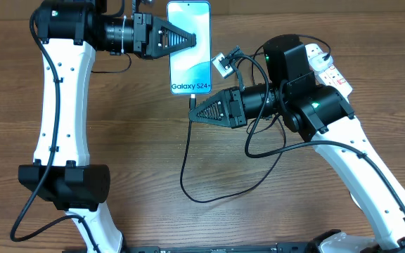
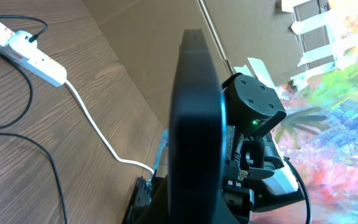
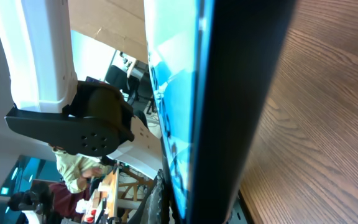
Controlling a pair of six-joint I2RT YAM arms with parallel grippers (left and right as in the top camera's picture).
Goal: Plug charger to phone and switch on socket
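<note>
Currently, left gripper (image 1: 193,39): I see it clamped on phone (image 1: 190,63), left edge.
Phone: lit, screen up, table's far edge.
Charger (image 1: 183,169): tip at phone's bottom.
Right gripper (image 1: 193,112): closed beside tip; hold unclear.
Socket (image 1: 327,65): far-right corner.

Open wood runs along the middle of the table's (image 1: 139,154) front edge, broken only by the cable (image 1: 185,169) looping down from the phone (image 1: 190,42). Around the phone it is tight. The left gripper (image 1: 195,39) blocks its left side and the right gripper (image 1: 193,112) its near end. The far right corner is crowded by the socket (image 1: 327,65) and the right arm (image 1: 315,105).
</note>
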